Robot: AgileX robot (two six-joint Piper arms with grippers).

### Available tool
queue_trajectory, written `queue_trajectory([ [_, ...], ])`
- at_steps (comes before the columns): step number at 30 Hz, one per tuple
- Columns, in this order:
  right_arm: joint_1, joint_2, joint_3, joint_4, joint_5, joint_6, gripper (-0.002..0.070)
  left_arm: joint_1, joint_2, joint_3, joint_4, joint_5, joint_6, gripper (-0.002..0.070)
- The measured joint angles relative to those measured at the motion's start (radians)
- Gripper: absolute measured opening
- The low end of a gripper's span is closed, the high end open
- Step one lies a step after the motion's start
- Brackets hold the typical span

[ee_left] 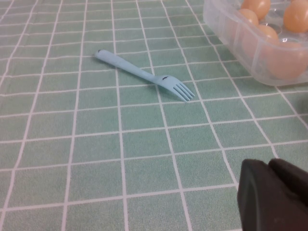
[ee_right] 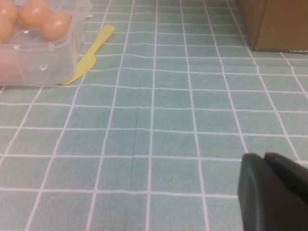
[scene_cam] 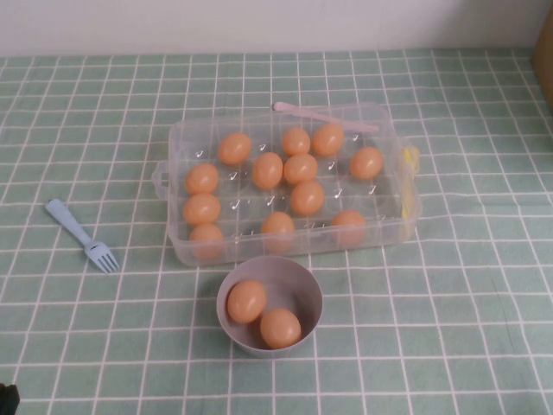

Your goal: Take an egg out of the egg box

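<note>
Twelve eggs [scene_cam: 267,170] boxed, two bowled.

A raised camera is looking steeply down at the green checked tablecloth [scene_cam: 449,285]. Both wrist cameras are sitting low, close above it, each catching one end of the clear plastic egg box [scene_cam: 289,186] [ee_left: 260,45] [ee_right: 41,53] that the raised view shows whole.

Both claws: matte black, rounded blocky fingers [ee_left: 272,197], [ee_right: 274,192].

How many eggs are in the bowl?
2, touching, in the bowl: one egg left, another egg nearer. Left gripper near the fork; right gripper to the right of the egg box.
</note>
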Motion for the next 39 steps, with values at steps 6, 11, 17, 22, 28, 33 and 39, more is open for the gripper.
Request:
queue_trajectory([
  [6,0.0,0.0,0.0,0.0,0.0,0.0,-0.0019,0.0,0.0,0.0,0.0,0.0,0.0,-0.0003],
  [11,0.0,-0.002,0.0,0.0,0.0,0.0,-0.0019,0.0,0.0,0.0,0.0,0.0,0.0,-0.0003],
  [17,0.0,-0.002,0.0,0.0,0.0,0.0,-0.0019,0.0,0.0,0.0,0.0,-0.002,0.0,-0.0003],
  [22,0.0,-0.002,0.0,0.0,0.0,0.0,-0.0019,0.0,0.0,0.0,0.0,-0.003,0.0,-0.0003],
  [28,0.0,-0.002,0.0,0.0,0.0,0.0,-0.0019,0.0,0.0,0.0,-0.143,-0.074,-0.037,-0.0003],
  [33,0.0,-0.002,0.0,0.0,0.0,0.0,-0.0019,0.0,0.0,0.0,-0.409,-0.198,-0.06,-0.0003],
  [39,0.0,-0.002,0.0,0.0,0.0,0.0,-0.0019,0.0,0.0,0.0,-0.567,-0.243,-0.064,-0.0003],
])
